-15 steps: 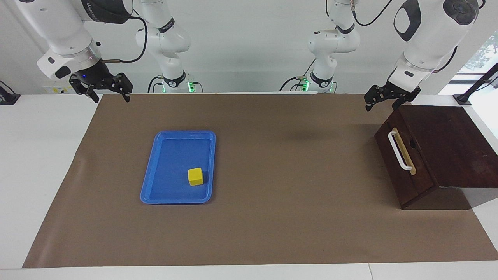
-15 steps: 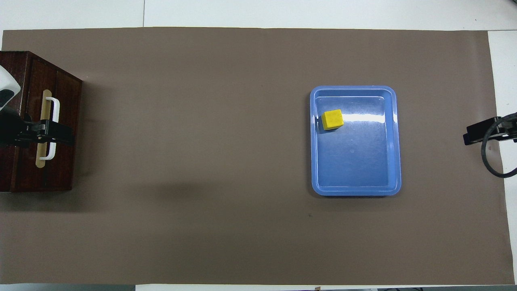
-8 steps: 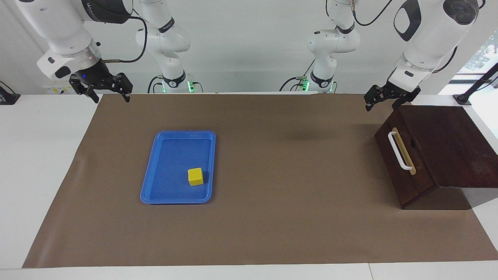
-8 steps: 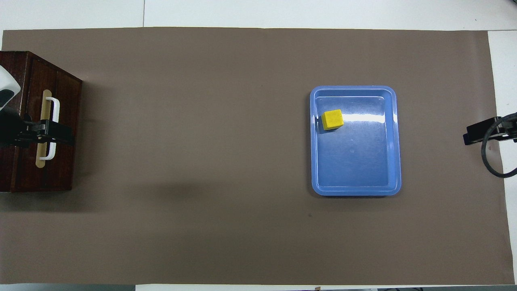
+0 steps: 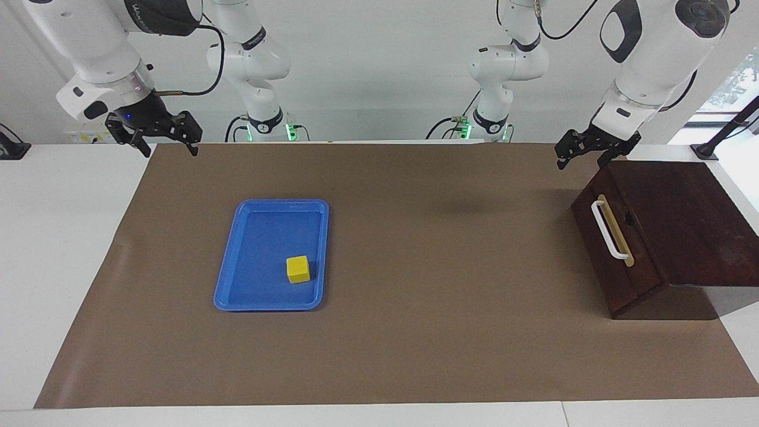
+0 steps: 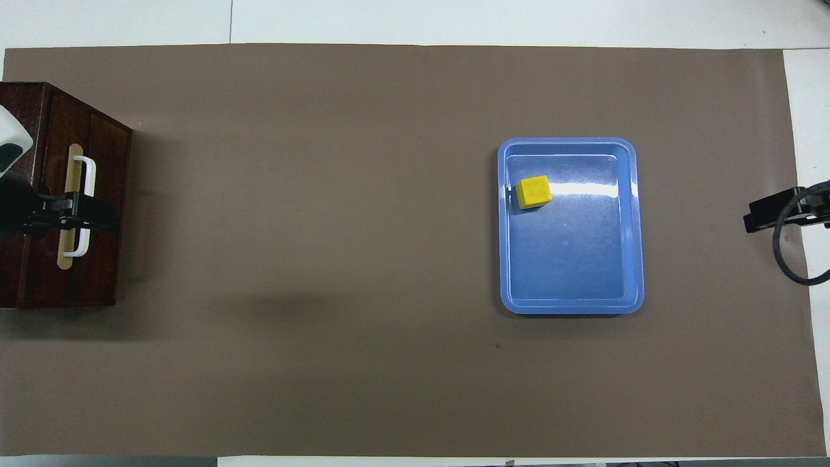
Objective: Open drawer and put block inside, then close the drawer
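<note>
1. The right tool point(image 5: 169, 148) is hanging released, fingers spread, over the middle of the brown mat's point(image 5: 415, 356) edge, at three o'clock in the overhead view; this arm is waiting.
2. The left tool point(image 5: 582, 159) is hovering released, grasping nothing, above the dark wooden box point(image 5: 682, 219), at nine o'clock in the overhead view.
3. The drawer point(image 5: 616, 255) is sitting shut in that box, its white handle point(image 5: 608, 230) facing the blue tray point(image 5: 224, 279) and untouched.
4. The tray is lying on the mat toward the right arm's end, well apart from the box.
5. The block point(image 5: 298, 268) is resting in the tray, near its ten o'clock corner in the overhead view, farther from the robots.
</note>
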Action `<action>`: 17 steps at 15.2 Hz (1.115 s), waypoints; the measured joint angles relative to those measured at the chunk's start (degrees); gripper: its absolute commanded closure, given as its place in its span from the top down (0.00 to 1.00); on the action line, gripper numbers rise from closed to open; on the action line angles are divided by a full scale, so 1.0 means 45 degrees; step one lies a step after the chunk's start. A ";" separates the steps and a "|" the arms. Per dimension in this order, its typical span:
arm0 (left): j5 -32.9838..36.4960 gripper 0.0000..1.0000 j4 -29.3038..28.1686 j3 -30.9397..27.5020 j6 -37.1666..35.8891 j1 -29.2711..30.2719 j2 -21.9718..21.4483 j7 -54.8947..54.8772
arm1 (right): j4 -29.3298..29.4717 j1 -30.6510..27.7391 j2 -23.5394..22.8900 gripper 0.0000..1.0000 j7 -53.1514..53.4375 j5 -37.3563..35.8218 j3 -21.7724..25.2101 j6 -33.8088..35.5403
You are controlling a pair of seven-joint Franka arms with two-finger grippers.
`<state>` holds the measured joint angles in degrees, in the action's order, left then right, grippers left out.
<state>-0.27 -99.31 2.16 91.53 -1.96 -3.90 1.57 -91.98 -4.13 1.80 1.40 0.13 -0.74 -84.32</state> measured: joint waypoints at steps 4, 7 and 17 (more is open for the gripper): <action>0.0377 1.00 -0.0086 0.0128 0.0191 -0.0146 -0.0002 -0.0001 | -0.0327 -0.0001 -0.0264 1.00 0.3925 0.1473 -0.0001 -0.0169; 0.1900 1.00 -0.0608 0.0186 0.0807 -0.0875 -0.0031 0.0305 | -0.0457 -0.0004 -0.1213 1.00 0.7139 0.3009 0.0001 -0.0896; 0.5076 1.00 -0.1861 0.0110 0.3750 -0.1120 0.1093 0.0469 | -0.0559 -0.0036 -0.4792 1.00 1.2921 0.8335 -0.0012 -0.3269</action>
<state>22.58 -107.68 2.66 108.41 -7.00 1.02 3.68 -94.50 -4.30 -19.77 59.55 37.64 -0.79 -99.03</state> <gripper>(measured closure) 0.000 0.000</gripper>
